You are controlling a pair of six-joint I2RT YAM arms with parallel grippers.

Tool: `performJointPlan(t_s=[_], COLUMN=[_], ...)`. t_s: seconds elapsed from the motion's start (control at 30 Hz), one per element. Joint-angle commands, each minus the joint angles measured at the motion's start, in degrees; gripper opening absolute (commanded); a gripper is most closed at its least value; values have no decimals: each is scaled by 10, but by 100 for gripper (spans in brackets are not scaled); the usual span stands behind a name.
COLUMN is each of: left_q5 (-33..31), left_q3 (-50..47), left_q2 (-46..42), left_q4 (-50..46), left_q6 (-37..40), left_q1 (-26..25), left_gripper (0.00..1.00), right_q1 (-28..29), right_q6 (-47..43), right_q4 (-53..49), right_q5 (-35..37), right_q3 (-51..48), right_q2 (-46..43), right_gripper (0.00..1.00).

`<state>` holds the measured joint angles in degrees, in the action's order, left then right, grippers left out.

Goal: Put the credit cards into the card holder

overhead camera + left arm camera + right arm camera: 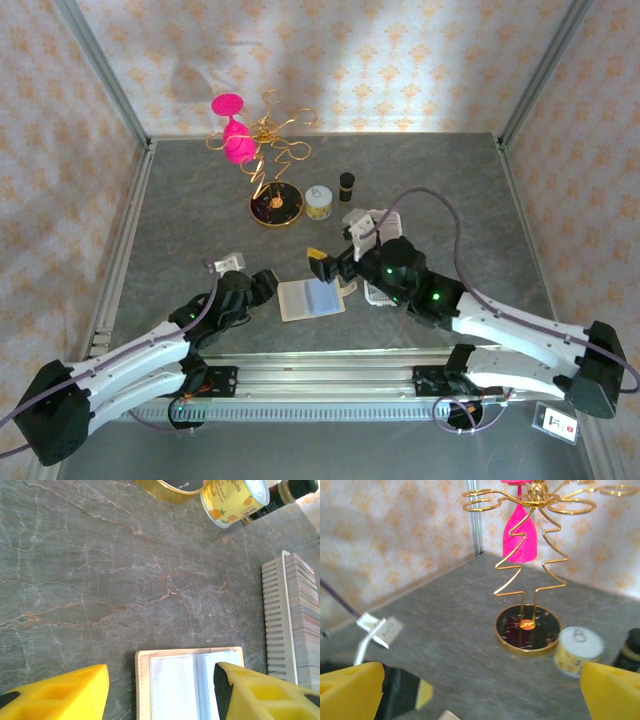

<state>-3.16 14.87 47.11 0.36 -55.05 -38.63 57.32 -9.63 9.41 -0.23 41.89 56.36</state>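
1. Holder [310, 300] lies open and flat between the arms, long axis left-right, fold running away.
2. Left gripper [160, 675] is parted beside it; right gripper [481, 677] is spread wide, empty.
3. Ribbed case [287, 620] sits just right of it; can [235, 500] and stand [275, 208] are beyond.

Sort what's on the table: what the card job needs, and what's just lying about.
For the job:
- card holder, open
- its pale blue plastic sleeves
- ribbed case, seemingly stacked with cards

Lying about:
- gold wire stand
- pink glass hanging on it
- tin
- dark bottle
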Motion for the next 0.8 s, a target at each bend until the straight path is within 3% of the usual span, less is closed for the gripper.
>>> performJointPlan(t_s=[0.0, 0.17, 0.3, 0.4, 0.5, 0.77], left_q5=[25, 65, 114, 161, 194, 196], left_q3=[18, 28, 43, 51, 50, 26], left_q2=[15, 21, 38, 66, 91, 136], left_q4=[26, 55, 71, 95, 132, 143], left_q6=[25, 35, 46, 51, 48, 56], left_q1=[-3, -4, -5, -7, -15, -24], left_gripper=[59, 52, 41, 34, 20, 12], right_q1=[2, 1, -6, -21, -64, -163], right_q6=[-222, -400, -472, -514, -534, -609], right_q4=[-45, -181, -296, -364, -388, -360], right_q5=[-24, -67, -11, 44, 36, 2], right_q3=[-20, -26, -18, -29, -44, -91], right_q2=[-58, -119, -125, -115, -112, -85], right_gripper=[100, 100, 97, 89, 84, 76])
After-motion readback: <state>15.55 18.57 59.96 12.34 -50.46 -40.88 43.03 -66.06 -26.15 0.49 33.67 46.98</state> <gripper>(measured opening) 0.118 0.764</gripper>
